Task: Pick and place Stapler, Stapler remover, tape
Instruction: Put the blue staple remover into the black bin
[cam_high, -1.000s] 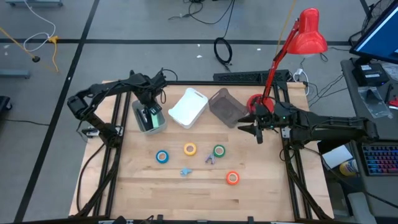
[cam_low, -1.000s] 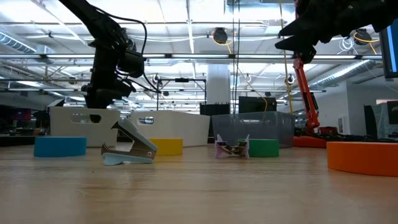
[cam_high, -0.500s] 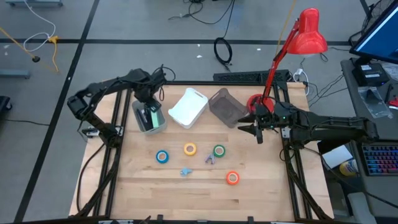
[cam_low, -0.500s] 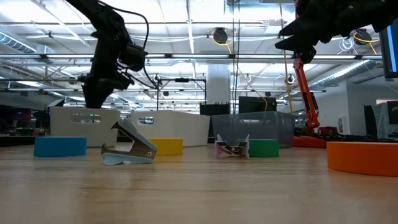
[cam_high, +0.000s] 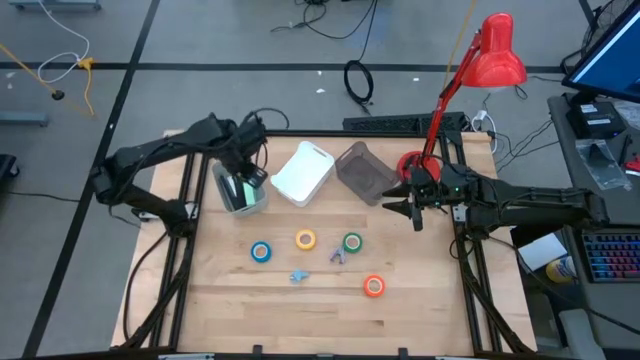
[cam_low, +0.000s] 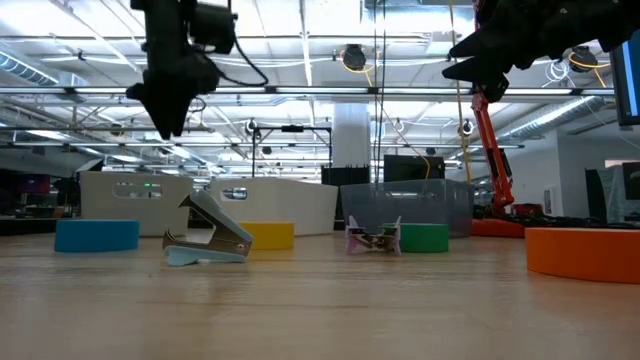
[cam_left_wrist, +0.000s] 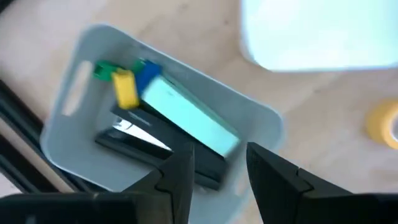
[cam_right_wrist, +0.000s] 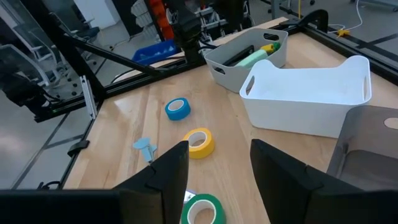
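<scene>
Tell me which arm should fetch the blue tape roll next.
Left, probably. The left gripper hangs open over the grey bin holding the stapler, on the blue tape roll's side. The right gripper waits open by the table's far right.

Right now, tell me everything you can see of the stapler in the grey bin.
The stapler lies flat on its side inside the grey bin, at the table's back left in the high view. It is black with a silver strip between its two halves, plastic by the look. Small yellow, blue and green pieces sit at one end. The left gripper hangs above it, open, not touching.
</scene>
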